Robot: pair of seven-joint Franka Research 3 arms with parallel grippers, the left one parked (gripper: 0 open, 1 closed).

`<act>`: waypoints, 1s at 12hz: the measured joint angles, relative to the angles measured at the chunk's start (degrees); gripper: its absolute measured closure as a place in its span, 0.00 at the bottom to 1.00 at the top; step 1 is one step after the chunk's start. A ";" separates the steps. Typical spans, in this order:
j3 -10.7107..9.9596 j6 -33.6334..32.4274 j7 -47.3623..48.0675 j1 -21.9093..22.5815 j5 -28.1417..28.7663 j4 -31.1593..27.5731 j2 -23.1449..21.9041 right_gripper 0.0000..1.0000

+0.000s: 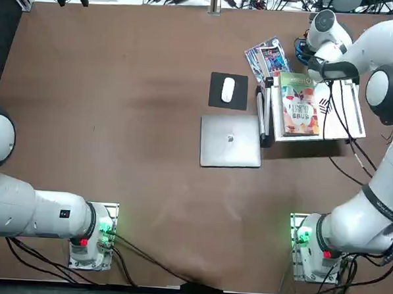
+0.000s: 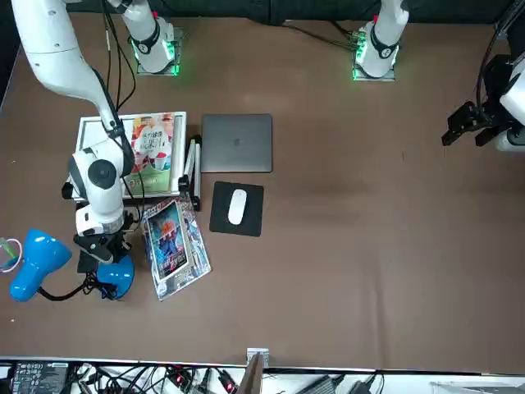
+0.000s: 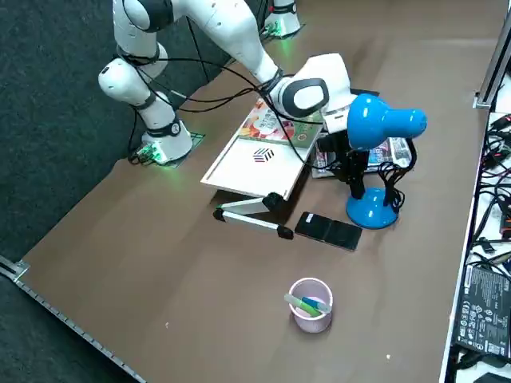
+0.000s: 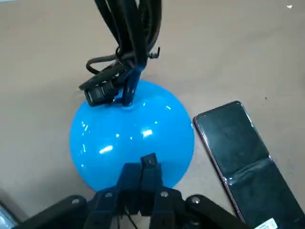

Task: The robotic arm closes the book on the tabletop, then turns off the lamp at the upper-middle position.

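The book (image 1: 299, 103) lies closed, its green cover with the red picture facing up, on a white board (image 1: 346, 122) on the brown tabletop (image 1: 119, 116). It also shows in the front view (image 2: 153, 148). The lamp stands beyond it, with a round blue base (image 4: 131, 129), a black stem and a blue head (image 3: 385, 120). In the top view the robotic arm (image 1: 385, 78) hides most of the lamp. My right gripper (image 4: 147, 164) is shut, with its tips down on the rim of the blue base (image 2: 115, 275). It holds nothing.
A black phone (image 4: 243, 152) lies beside the lamp base. Glossy magazines (image 1: 270, 57), a mouse (image 1: 228, 90) on a black pad and a grey laptop (image 1: 230, 141) sit left of the book. A pink-rimmed cup (image 3: 310, 303) stands near the table's far right edge.
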 joint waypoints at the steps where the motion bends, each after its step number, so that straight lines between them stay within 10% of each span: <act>1: 0.00 0.00 0.00 -0.01 0.00 -0.38 -0.16 0.99; 12: 0.01 0.00 0.00 -0.56 0.00 -2.97 -1.33 0.99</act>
